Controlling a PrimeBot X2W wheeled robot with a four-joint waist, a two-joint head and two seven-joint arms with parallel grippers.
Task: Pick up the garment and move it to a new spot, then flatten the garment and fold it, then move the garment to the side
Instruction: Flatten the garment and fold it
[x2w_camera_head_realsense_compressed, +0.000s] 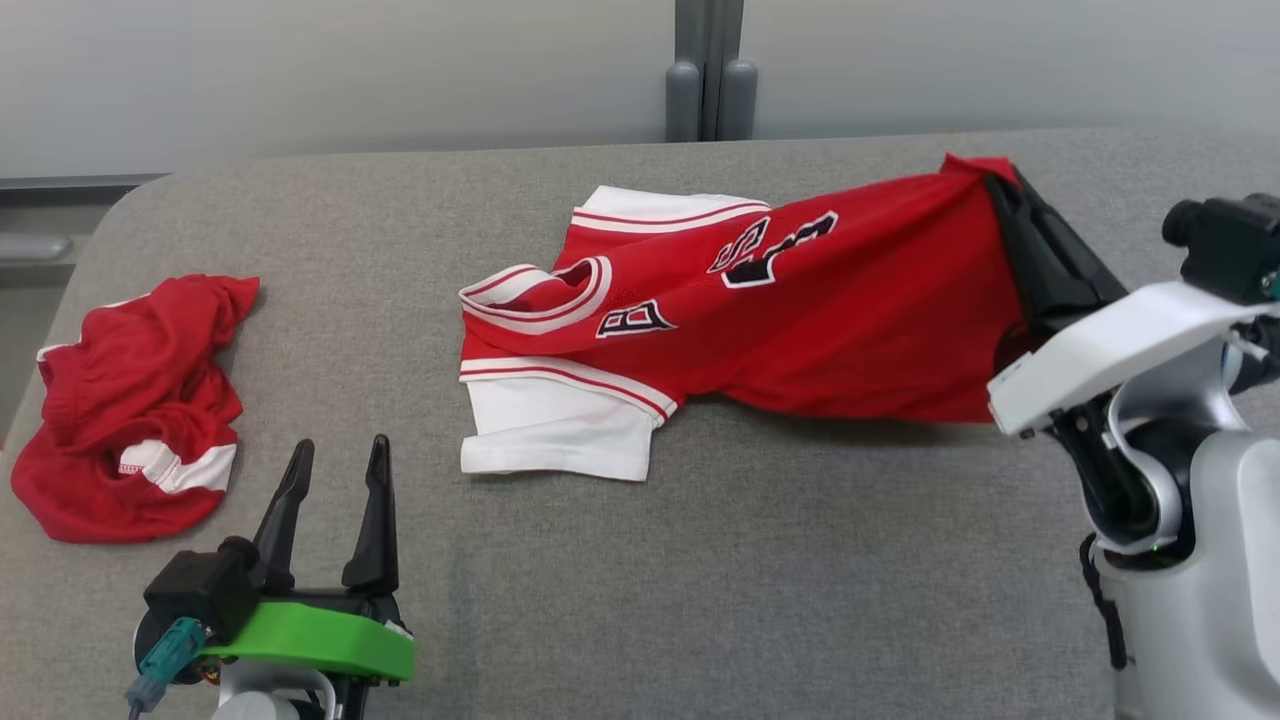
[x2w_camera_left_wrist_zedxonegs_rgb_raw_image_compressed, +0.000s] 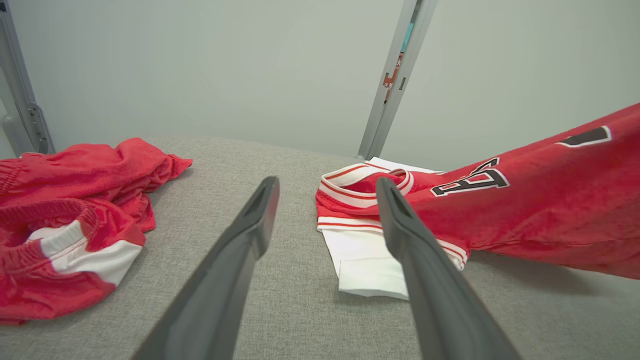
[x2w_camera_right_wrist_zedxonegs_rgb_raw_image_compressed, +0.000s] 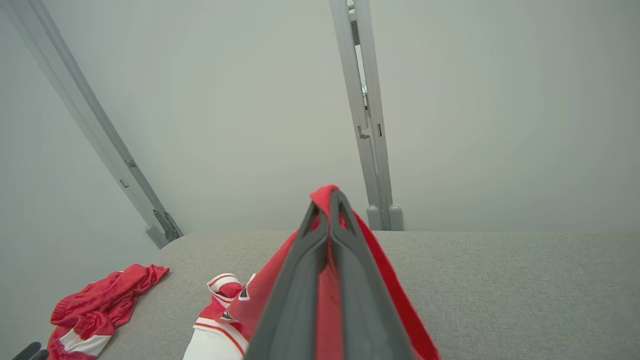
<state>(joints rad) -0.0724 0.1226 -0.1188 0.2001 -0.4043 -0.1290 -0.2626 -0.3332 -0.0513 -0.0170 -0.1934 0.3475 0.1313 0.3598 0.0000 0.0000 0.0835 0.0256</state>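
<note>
Head view: the right gripper (x2w_camera_head_realsense_compressed: 1000, 180), upper right, lifts the red jersey (x2w_camera_head_realsense_compressed: 800, 320) by its hem while its collar end seemingly rests mid-frame on the grey table (x2w_camera_head_realsense_compressed: 700, 580); left wrist view: the left gripper (x2w_camera_left_wrist_zedxonegs_rgb_raw_image_compressed: 325, 185) gapes empty, bottom centre; right wrist view: fingers (x2w_camera_right_wrist_zedxonegs_rgb_raw_image_compressed: 297, 300) clamp red cloth.

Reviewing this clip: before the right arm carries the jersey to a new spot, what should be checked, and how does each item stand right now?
1. Right gripper shut on the jersey at its raised end: ok.
2. Jersey fully lifted off the table: not ok; its neck end lies on the surface.
3. Left gripper open and apart from the jersey: ok.
4. Crumpled red garment apart from the jersey: ok.
5. Bare table surface free in front of the jersey for a new spot: ok.
6. How much cloth is pinched in the right gripper: cannot tell.
</note>
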